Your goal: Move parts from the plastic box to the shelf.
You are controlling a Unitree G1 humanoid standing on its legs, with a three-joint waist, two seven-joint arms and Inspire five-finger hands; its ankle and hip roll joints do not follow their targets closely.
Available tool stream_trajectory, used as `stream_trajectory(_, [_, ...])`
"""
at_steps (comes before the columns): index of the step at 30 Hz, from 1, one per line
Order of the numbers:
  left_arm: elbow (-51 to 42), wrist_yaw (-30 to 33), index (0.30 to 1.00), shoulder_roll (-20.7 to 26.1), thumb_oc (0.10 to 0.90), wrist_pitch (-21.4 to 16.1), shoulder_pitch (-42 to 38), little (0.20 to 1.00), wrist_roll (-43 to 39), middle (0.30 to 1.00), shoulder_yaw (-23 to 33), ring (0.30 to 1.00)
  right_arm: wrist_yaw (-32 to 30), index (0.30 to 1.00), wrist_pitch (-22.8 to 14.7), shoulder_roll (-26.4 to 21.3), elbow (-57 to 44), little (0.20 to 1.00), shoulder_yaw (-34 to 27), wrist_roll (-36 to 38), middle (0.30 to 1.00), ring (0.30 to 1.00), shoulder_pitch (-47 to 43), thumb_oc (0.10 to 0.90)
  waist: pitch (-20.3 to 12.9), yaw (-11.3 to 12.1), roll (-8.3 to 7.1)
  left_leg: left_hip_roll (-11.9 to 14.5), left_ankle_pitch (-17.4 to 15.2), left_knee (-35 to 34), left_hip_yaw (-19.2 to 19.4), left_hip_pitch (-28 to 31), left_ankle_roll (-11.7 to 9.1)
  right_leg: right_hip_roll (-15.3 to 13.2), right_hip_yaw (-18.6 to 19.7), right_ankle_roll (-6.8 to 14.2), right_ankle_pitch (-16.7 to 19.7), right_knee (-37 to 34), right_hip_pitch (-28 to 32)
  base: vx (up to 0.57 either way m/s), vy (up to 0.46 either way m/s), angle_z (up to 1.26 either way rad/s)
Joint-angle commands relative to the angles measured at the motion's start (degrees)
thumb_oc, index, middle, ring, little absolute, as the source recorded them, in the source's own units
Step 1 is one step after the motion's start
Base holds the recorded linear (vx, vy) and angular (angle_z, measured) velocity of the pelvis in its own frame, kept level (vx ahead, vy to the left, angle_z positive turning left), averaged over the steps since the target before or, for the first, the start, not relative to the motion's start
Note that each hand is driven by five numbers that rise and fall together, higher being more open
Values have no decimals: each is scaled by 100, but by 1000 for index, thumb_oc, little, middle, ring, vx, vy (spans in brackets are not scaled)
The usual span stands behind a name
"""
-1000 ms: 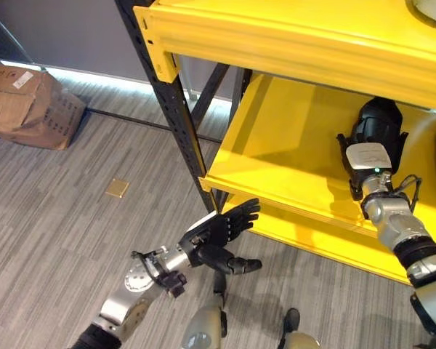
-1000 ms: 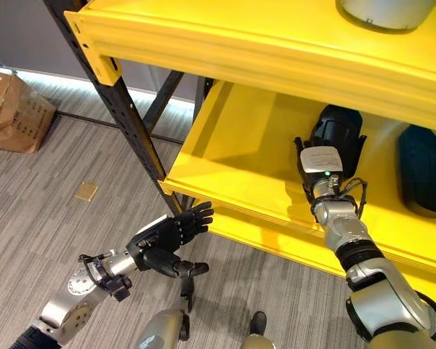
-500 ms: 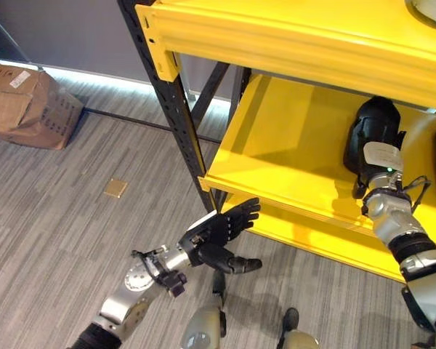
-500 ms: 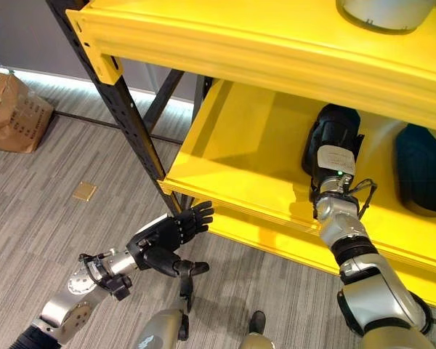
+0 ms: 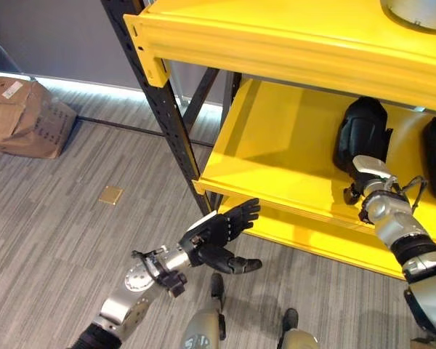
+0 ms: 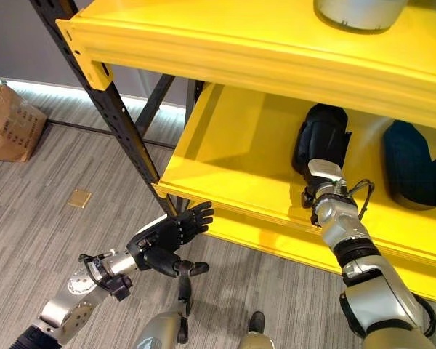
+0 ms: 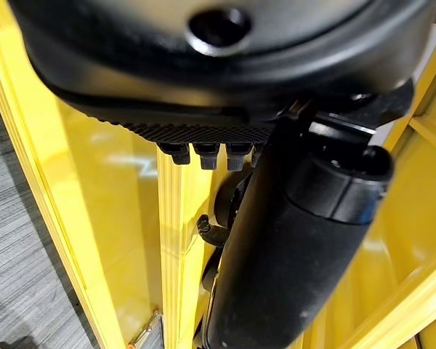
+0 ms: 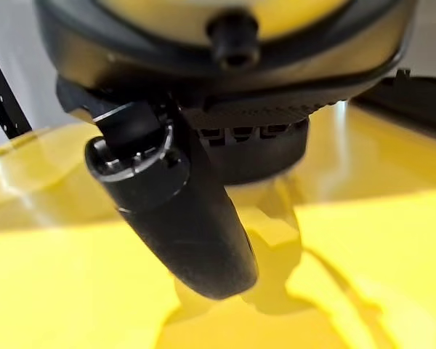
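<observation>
The right hand (image 6: 322, 190) sits at the front of the yellow shelf (image 6: 225, 156), at about three o'clock in the head views. A black part (image 6: 320, 145) lies on the shelf just beyond it, toward twelve o'clock. In the right wrist view the thumb sticks out and the fingers look relaxed, holding nothing. A second dark part (image 6: 408, 163) rests further toward three o'clock. The left hand (image 5: 219, 231) hovers spread open at about six o'clock, below the shelf edge. The black part looks rigid, bulky and smooth-skinned, probably slippery; a grip around its narrower middle would hold best.
</observation>
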Motion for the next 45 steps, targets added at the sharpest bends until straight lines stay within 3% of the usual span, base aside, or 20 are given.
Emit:
stream_trajectory(1, [-662,-164,1000,-276,900,-379,-274,1000,-214,1000,284,1000,241,1000,2,-114,167,1000,441,9,1000,1000,-203,900,58,237,-65,75,-1169,579,235,323,3,31,128,-318,-176,721,-578,0,0,0])
stream_trajectory(21, [-683,-345,1000,-243,900,-315,-228,1000,-171,1000,384,1000,347,1000,94,-224,109,1000,543,-572,1000,1000,-121,900,-18,262,-170,106,-1148,551,253,322,3,73,172,-287,-155,661,-525,0,0,0])
stream_trajectory(45, [-684,-355,1000,-284,900,-340,-191,1000,-162,1000,509,1000,255,1000,365,-210,-696,1000,400,-1281,1000,1000,346,900,-61,112,-203,119,-1120,465,308,326,18,115,292,-288,-165,671,-588,0,0,0])
